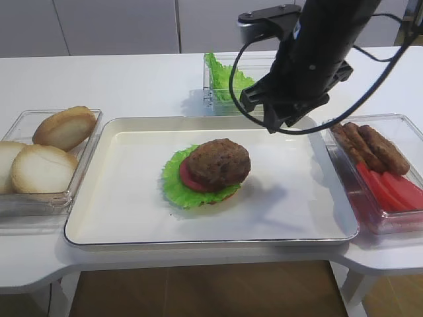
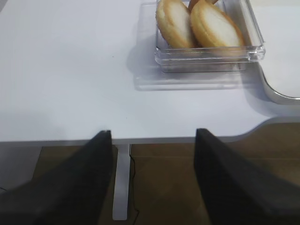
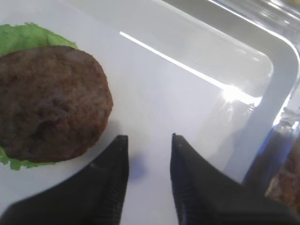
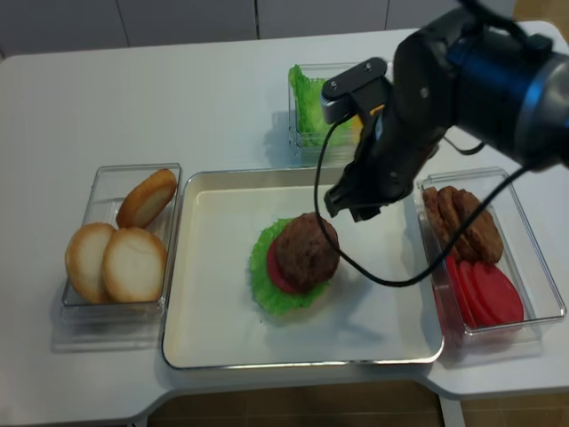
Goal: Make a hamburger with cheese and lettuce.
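a: status of the stack? the hamburger (image 1: 210,170) sits near the middle of the tray (image 1: 125,218), a bit toward the back edge. pale bun base at the bottom, leaf, red slice, brown patty on top.

b: so lettuce is in, by the look of it. no yellow slice on it, and no top bun. i judge the job a little past halfway: cheese and a lid are left.

a: where is the cheese?

b: cannot find it for certain. there may be a bit of yellow in the lettuce box (image 4: 311,111) behind the arm in the realsense view, but the arm hides most of that box. leaving it as unknown.

a: pincers?

b: right gripper (image 3: 149,161) hangs over bare tray just beside the patty, toward the right rim. jaws are apart with only white tray between them, nothing held. left gripper (image 2: 152,159) is off the front edge of the table, jaws wide apart and empty, looking at the bun box (image 2: 208,49).

a: surroundings?

b: bun box with three loose bun halves (image 1: 46,155) off the tray's left edge. meat and tomato box (image 1: 380,175) off the right edge, patties at the back, red slices at the front. lettuce box beyond the tray's back edge.

a: obstructions?

b: the right arm and its cable (image 1: 310,125) hang over the back right corner of the tray and screen the lettuce box. the stack itself is uncovered from above.
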